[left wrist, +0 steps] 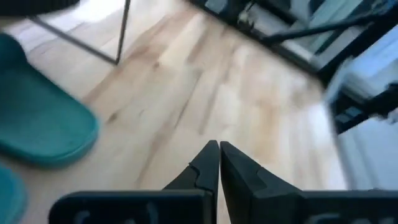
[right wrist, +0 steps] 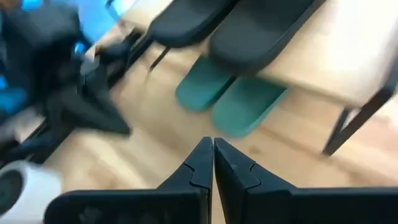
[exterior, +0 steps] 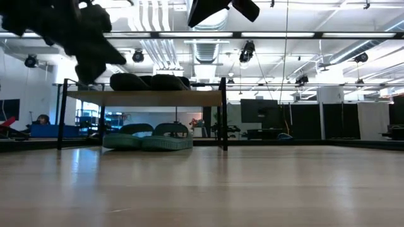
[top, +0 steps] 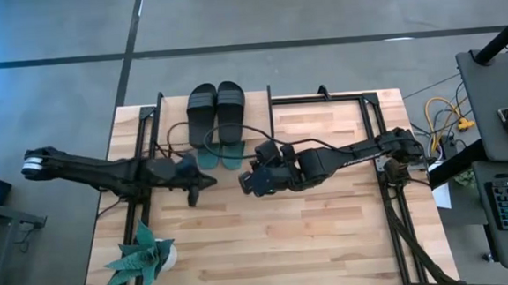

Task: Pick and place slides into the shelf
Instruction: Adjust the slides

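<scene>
The black slides lie side by side on the shelf's top board, also seen as black slides in the right wrist view. The teal slides rest on the lower tier, their heels poking out from under the top board as teal slides and teal slides; parts of both teal slides show in the left wrist view. My left gripper is shut and hovers over the table just near of the shelf. My right gripper is shut too, raised to the right of the left one, facing the shelf.
A green plant in a white pot stands near the table's near left corner. The shelf's thin black legs stand at the far edge. Bare wood stretches across the near and right part of the table.
</scene>
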You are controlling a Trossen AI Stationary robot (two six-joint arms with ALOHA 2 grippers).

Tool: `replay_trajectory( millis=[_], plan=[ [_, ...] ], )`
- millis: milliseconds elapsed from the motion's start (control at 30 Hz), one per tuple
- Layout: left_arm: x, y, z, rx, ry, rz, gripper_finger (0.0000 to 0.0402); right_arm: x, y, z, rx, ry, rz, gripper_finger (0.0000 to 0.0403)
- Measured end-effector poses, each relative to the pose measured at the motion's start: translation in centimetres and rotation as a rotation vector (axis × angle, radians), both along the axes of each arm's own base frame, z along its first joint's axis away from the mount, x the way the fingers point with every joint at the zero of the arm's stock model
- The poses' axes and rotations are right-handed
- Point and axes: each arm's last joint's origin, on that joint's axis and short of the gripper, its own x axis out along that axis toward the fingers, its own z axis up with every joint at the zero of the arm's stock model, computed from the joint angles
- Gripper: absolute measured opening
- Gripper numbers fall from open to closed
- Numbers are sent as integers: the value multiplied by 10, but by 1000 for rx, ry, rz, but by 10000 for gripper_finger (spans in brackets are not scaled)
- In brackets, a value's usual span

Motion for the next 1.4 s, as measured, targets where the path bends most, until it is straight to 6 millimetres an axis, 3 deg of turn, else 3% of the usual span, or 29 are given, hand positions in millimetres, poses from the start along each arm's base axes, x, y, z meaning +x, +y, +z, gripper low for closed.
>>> replay_trajectory(
  millis=[200, 300, 400, 500, 633, 800, 933, 1033, 1100, 1267, 1400],
  plan=[
    [-21, 1, 12, -136, 34, 57, 0, -1, 3, -22, 128, 42, 10, 9],
    [-28, -2, 38, -286, -119, -45, 0, -2, 10, -28, 193, 20, 20, 9],
    [-39, -3, 78, -310, -389, -139, 0, -4, 25, -8, 140, -69, 161, 9],
    [-48, 0, 102, -241, -505, -86, 0, -12, 31, 17, 54, -128, 278, 8],
    [-45, 1, 109, -198, -513, -57, 0, -25, 21, 26, -4, -80, 297, 9],
    [-29, -1, 103, -194, -436, -52, 0, -52, 12, 16, -1, 38, 280, 8],
    [-21, -2, 104, -192, -413, -51, 0, -76, 7, -8, 96, 40, 237, 8],
    [-20, -2, 103, -182, -404, -53, 0, -79, 9, -32, 173, -58, 238, 8],
    [-19, -2, 96, -145, -343, -56, 0, -75, 12, -52, 203, -132, 242, 8],
    [-23, -2, 55, -103, 13, -40, 0, -53, 10, -104, 238, -292, 182, 8],
    [-28, -1, 35, -79, 199, -33, 0, -33, 5, -139, 268, -322, 120, 8]
  ],
)
